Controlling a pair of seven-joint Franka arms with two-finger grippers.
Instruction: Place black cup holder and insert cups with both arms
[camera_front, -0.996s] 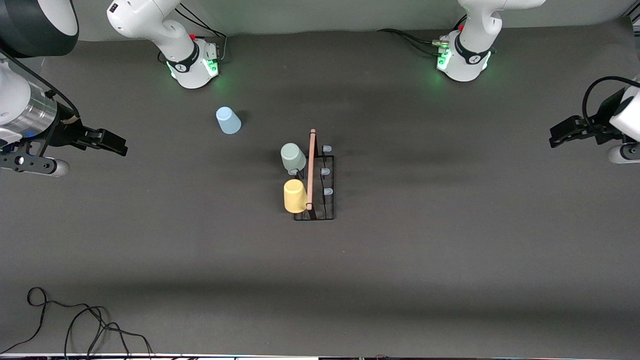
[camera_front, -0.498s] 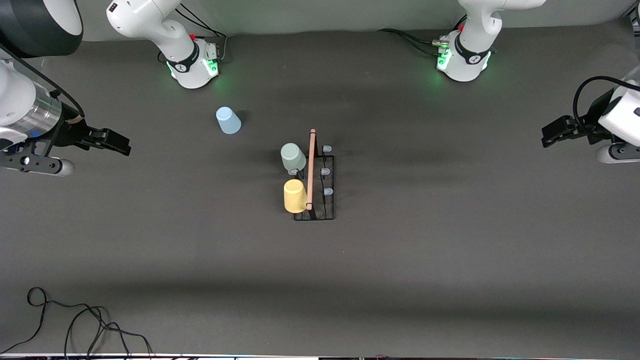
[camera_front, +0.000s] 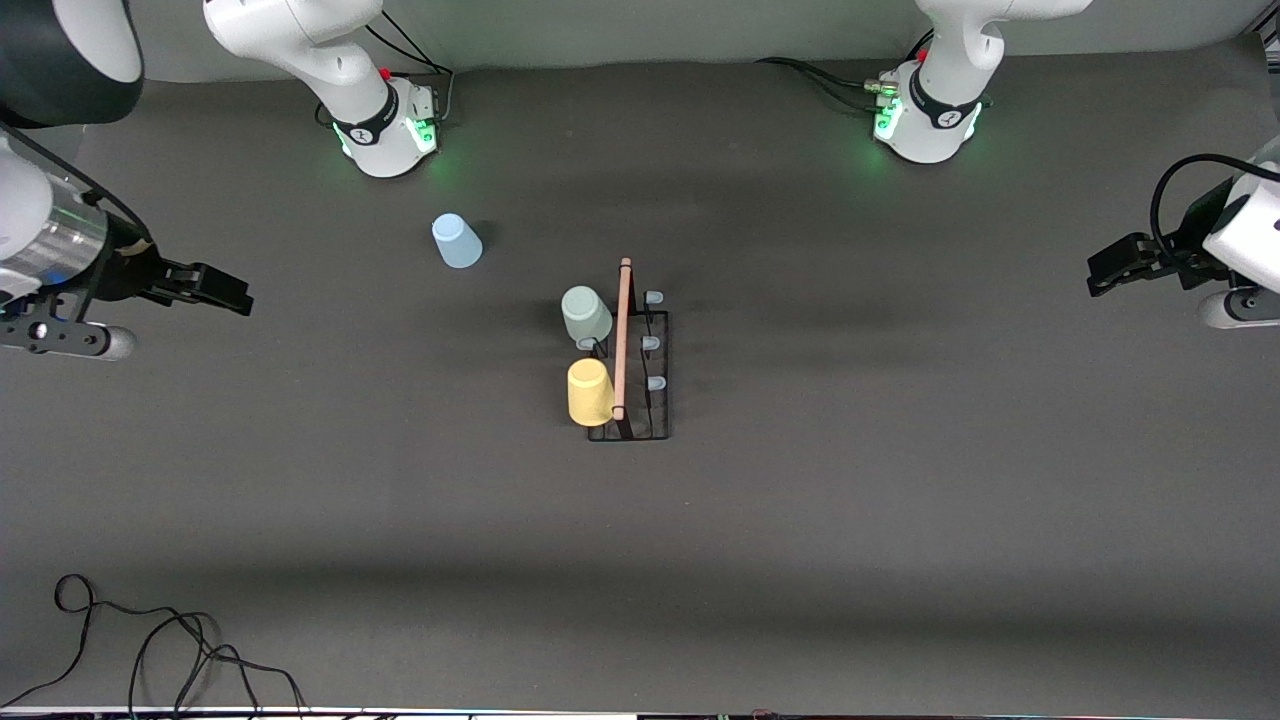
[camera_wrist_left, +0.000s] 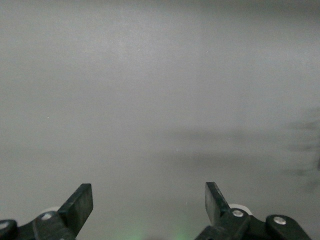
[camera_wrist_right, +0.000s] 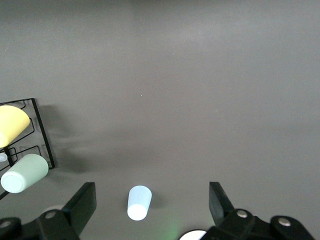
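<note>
The black cup holder stands mid-table, its wooden rod handle on top. A pale green cup and a yellow cup sit on pegs on the side facing the right arm's end. Several capped pegs stay bare. The pale blue cup stands upside down on the table near the right arm's base. My right gripper hangs open and empty over the right arm's end. Its wrist view shows the blue cup between open fingers, and the green cup, yellow cup and holder at the left edge. My left gripper hangs open over the left arm's end; the left wrist view shows bare table.
The two green-lit arm bases stand along the table edge farthest from the front camera. A loose black cable lies at the corner nearest that camera, toward the right arm's end. Dark bare mat surrounds the holder.
Both grippers drifted a little toward the holder and back out, staying open. The holder and all three cups have not moved.
</note>
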